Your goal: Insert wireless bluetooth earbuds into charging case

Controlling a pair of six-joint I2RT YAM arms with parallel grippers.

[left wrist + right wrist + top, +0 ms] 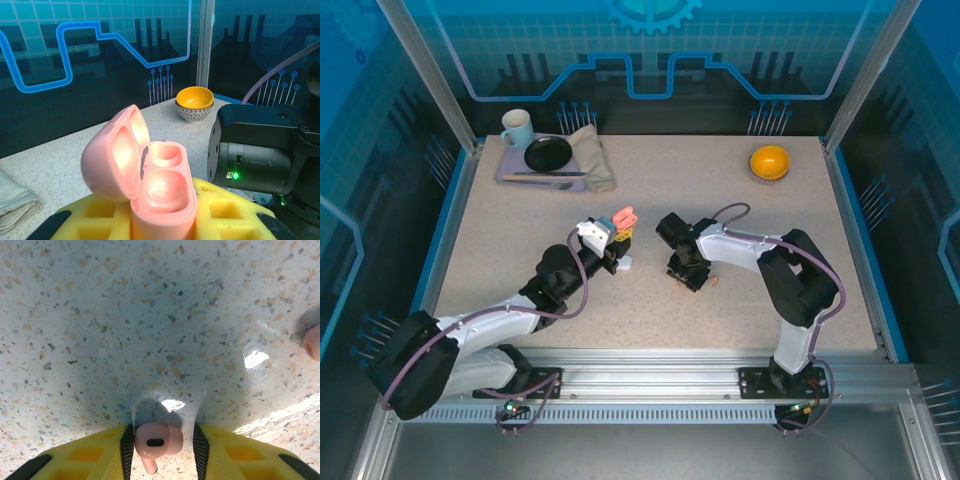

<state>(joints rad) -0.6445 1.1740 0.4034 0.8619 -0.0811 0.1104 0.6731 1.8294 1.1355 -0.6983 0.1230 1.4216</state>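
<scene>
- The speckled table (pixel 761 197) has an orange bowl (pixel 195 97) standing near its far right corner.
- The left gripper (pixel 618 240) is clamped on the pink charging case (pixel 160 195). The case is upright between the yellow fingers, with its lid swung open to the left and both wells empty.
- The right gripper (pixel 162 450) points down at the table. Its jaws are apart on either side of a salmon-pink earbud (pixel 152 440) lying on the surface, with a narrow gap on the earbud's right.
- A second pink earbud (pixel 312 342) lies on the table, apart from the first.
</scene>
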